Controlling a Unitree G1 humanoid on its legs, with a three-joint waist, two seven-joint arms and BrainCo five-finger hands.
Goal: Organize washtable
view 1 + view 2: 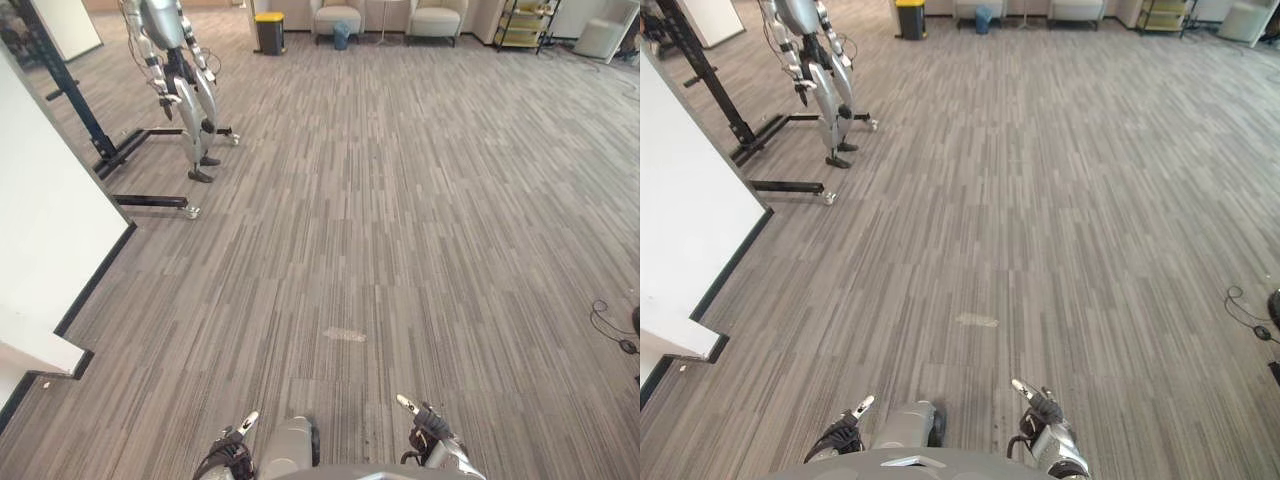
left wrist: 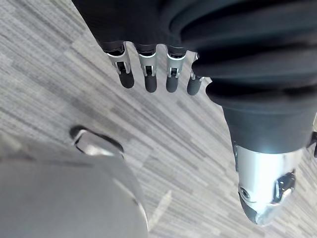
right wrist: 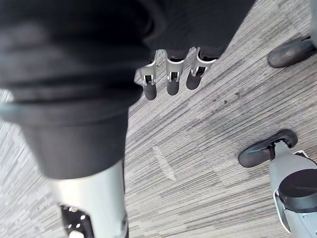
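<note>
- The left hand [image 1: 232, 450] hangs low; its fingers [image 2: 147, 74] are straight and relaxed, with nothing in them.
- The right hand [image 1: 428, 428] hangs the same way, its fingers [image 3: 172, 79] loose and empty.
- Under both lies the grey striped floor [image 1: 420, 230], with a pale mark [image 1: 345, 334] ahead of the hands.
- Far left, another humanoid robot [image 1: 185, 90] hangs on a black stand [image 1: 130, 145], near a white wall [image 1: 40, 220].
- At the far end stand a yellow-topped bin [image 1: 269, 32] and armchairs [image 1: 337, 18].

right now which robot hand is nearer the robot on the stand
Left. Robot on the stand: far ahead, leftward. Left robot hand on that side; right robot hand farther across.
</note>
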